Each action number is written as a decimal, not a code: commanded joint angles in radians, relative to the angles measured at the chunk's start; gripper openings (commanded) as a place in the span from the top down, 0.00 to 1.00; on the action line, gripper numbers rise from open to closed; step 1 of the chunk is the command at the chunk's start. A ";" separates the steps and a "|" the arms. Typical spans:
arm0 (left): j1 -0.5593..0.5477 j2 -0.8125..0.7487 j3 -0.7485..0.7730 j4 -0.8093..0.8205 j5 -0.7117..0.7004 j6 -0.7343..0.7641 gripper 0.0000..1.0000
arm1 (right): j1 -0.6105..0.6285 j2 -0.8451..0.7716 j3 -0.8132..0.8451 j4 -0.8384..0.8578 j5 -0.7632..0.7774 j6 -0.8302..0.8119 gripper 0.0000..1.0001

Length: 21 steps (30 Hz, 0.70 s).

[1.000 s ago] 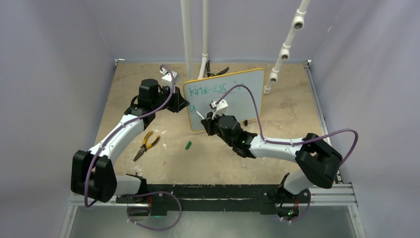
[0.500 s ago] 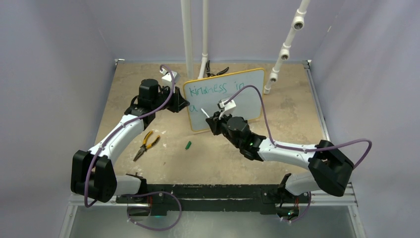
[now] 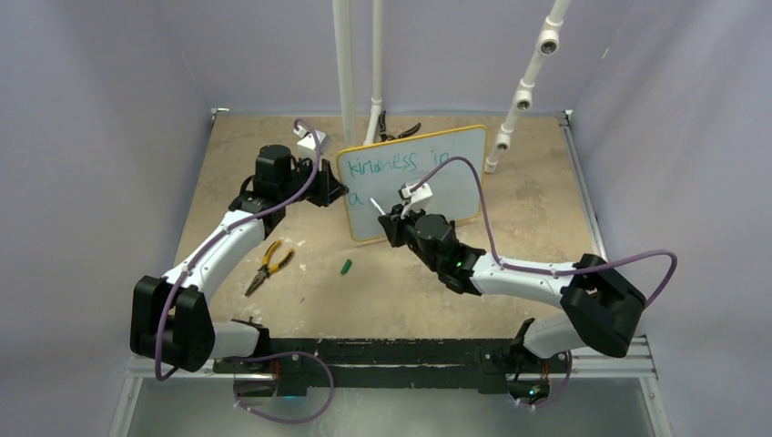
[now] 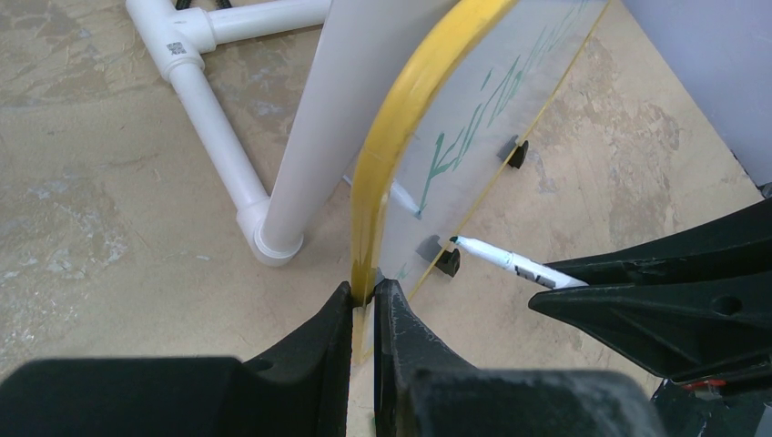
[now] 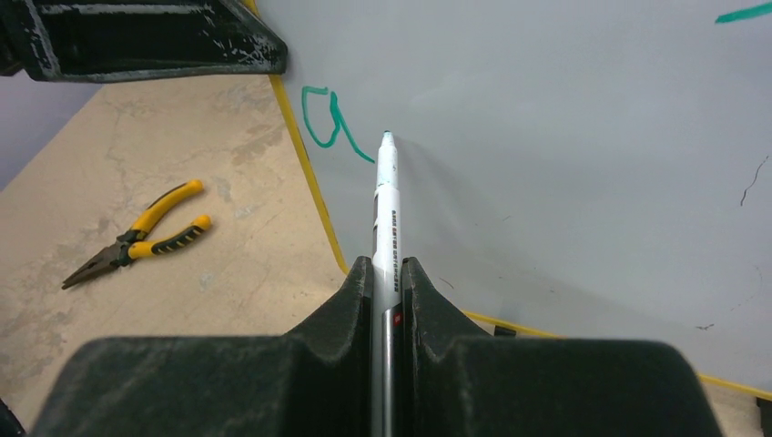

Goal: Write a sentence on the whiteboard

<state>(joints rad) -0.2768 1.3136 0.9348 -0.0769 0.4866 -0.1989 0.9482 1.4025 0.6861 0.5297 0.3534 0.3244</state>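
The whiteboard stands upright on black feet, yellow-framed. Its sentence reads "kindness in" in teal along the top, with an "a" started on the line below. My left gripper is shut on the board's left edge; in the left wrist view the jaws pinch the yellow frame. My right gripper is shut on a white marker. The marker's teal tip sits just right of the "a", at the board face; contact is unclear.
Yellow-handled pliers and a small green marker cap lie on the tan table in front of the board. White PVC pipes rise behind the board, more pipe at back right. Dark pliers lie behind.
The right arm's elbow swung out to the right, and the marker tip shifted slightly right, away from the "a". The left arm and the board have not moved.
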 commanded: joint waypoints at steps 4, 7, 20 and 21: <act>0.004 -0.009 0.009 0.025 -0.048 -0.009 1.00 | -0.001 0.031 0.077 0.066 0.021 -0.037 1.00; 0.004 -0.008 0.009 0.025 -0.047 -0.008 1.00 | -0.002 0.050 0.092 0.059 0.049 -0.032 1.00; 0.004 -0.007 0.010 0.025 -0.043 -0.010 1.00 | -0.001 0.122 0.120 0.037 0.001 -0.054 1.00; 0.004 -0.006 0.010 0.025 -0.043 -0.010 1.00 | 0.000 0.124 0.117 0.033 -0.001 -0.050 1.00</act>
<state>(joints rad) -0.2768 1.3136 0.9348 -0.0769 0.4828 -0.1989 0.9604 1.5051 0.7757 0.5545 0.3367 0.2939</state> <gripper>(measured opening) 0.095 0.122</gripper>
